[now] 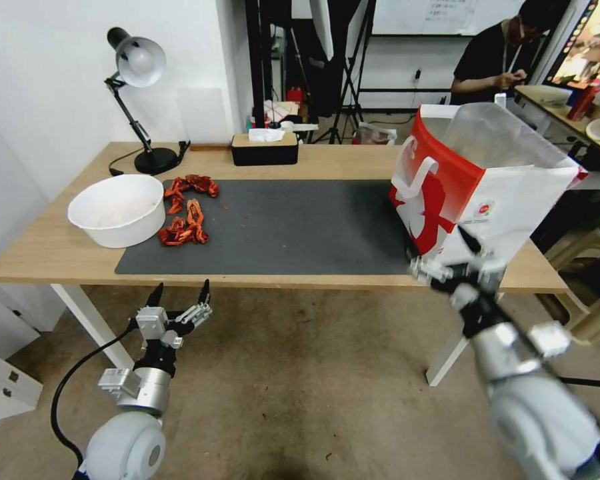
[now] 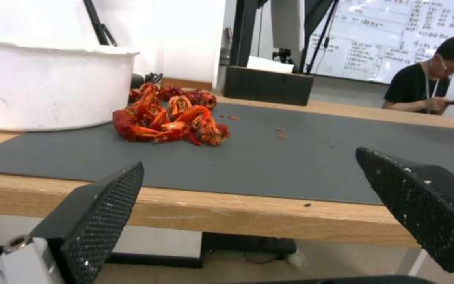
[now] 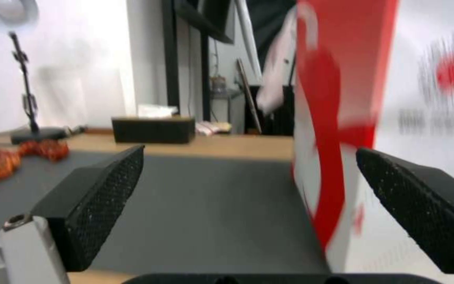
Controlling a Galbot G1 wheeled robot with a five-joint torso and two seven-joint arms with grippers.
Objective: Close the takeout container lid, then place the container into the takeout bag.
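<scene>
Bag (image 1: 477,190) upright on table's (image 1: 47,257) right end, partly on grey mat (image 1: 280,227). Right gripper (image 1: 447,257) at bag's near corner, fingers apart. Left gripper (image 1: 180,295) below table's front edge, fingers apart.

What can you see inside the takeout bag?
Inside the takeout bag, a clear plastic liner rises above the rim; the paper walls hide the bottom, so any contents cannot be seen.
</scene>
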